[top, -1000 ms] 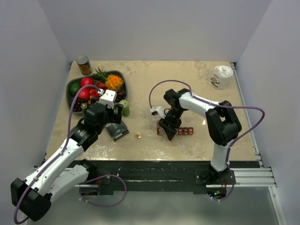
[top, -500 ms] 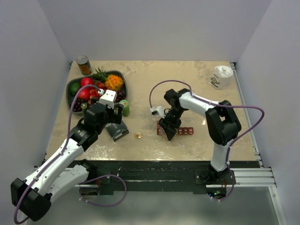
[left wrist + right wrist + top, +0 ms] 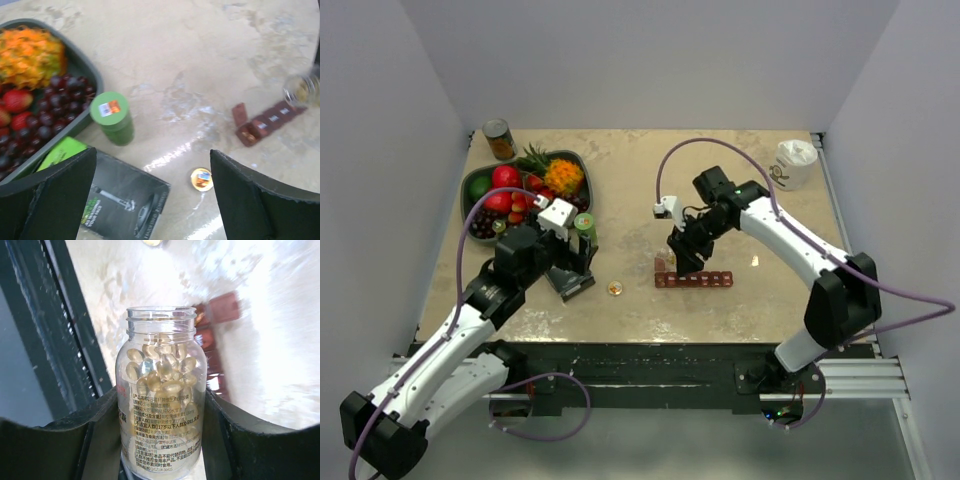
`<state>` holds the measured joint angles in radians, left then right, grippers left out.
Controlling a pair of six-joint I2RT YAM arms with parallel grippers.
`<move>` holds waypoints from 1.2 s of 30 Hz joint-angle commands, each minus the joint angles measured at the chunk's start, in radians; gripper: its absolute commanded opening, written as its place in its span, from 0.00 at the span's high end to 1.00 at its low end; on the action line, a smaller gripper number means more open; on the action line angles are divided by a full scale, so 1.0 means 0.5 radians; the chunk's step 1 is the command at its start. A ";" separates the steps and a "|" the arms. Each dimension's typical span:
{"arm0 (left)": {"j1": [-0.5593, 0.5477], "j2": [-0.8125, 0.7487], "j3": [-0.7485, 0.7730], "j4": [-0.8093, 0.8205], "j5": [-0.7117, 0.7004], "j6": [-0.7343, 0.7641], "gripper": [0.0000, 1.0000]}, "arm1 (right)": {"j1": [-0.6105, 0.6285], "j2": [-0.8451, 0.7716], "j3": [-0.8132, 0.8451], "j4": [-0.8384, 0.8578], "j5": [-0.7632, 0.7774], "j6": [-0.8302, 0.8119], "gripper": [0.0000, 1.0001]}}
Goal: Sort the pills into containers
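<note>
My right gripper (image 3: 684, 252) is shut on a clear, uncapped bottle (image 3: 161, 405) full of golden-amber pills (image 3: 160, 375). It holds the bottle just above the left end of the dark red organizer strip (image 3: 698, 280), mouth pointing left. In the left wrist view the strip (image 3: 267, 121) has its left-end lid open, and something amber lies in that compartment. My left gripper (image 3: 152, 170) is open and empty, hovering over a black box (image 3: 125, 200) and the small gold bottle cap (image 3: 201, 179). My left gripper also shows in the top view (image 3: 575, 265).
The cap (image 3: 615, 289) lies on the table left of the strip. A green-lidded jar (image 3: 585, 229) stands beside the grey fruit bowl (image 3: 472, 180). A tin can (image 3: 499, 139) is at the back left and a white mug (image 3: 792, 163) at the back right.
My right gripper has risen and pulled back from the strip's left end with the bottle, and its arm has swung out to the right. My left arm has shifted slightly.
</note>
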<state>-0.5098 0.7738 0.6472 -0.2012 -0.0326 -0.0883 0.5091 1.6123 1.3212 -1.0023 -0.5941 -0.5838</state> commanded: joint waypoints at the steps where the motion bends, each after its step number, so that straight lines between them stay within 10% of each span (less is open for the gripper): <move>1: 0.016 -0.044 -0.039 0.178 0.473 0.035 0.01 | -0.058 -0.285 0.005 0.265 -0.100 -0.050 0.98; 13: -0.017 0.290 -0.086 0.191 0.970 0.115 0.05 | -0.144 -0.816 -0.065 1.127 0.096 0.244 0.99; 30: -0.333 0.637 -0.003 0.092 0.553 -0.124 0.07 | -0.245 -0.979 -0.025 1.897 0.559 0.526 1.00; 36: -0.410 0.609 -0.049 0.044 0.409 -0.265 0.08 | -0.263 -1.432 -0.598 1.836 0.452 0.695 1.00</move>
<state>-0.6872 1.0954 0.6132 -0.1963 0.2295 -0.1524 0.3836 1.0473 1.1786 -0.1211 -0.3542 -0.3099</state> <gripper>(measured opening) 0.924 0.556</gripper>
